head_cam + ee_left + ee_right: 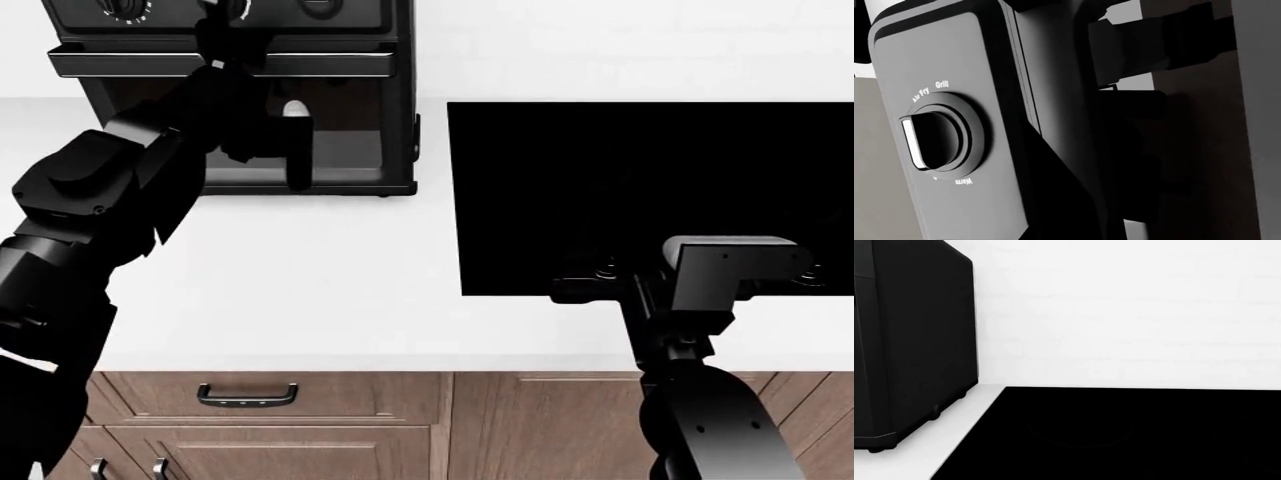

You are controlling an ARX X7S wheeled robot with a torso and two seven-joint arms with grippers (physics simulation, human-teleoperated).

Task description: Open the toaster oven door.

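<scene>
The toaster oven is a black box at the back left of the counter, with round knobs along its top. The toaster oven door has a grey bar handle across the top of its dark glass. My left gripper is pressed against the front, at the handle's left half just under the knobs; its fingers are hidden. The left wrist view shows a knob marked Air Fry, Grill and Warm very close. My right gripper hovers over the cooktop, far from the oven. The oven's side shows in the right wrist view.
A flat black cooktop is set in the white counter to the right of the oven and fills the lower part of the right wrist view. A white wall stands behind. Brown cabinet drawers run below the counter's front edge.
</scene>
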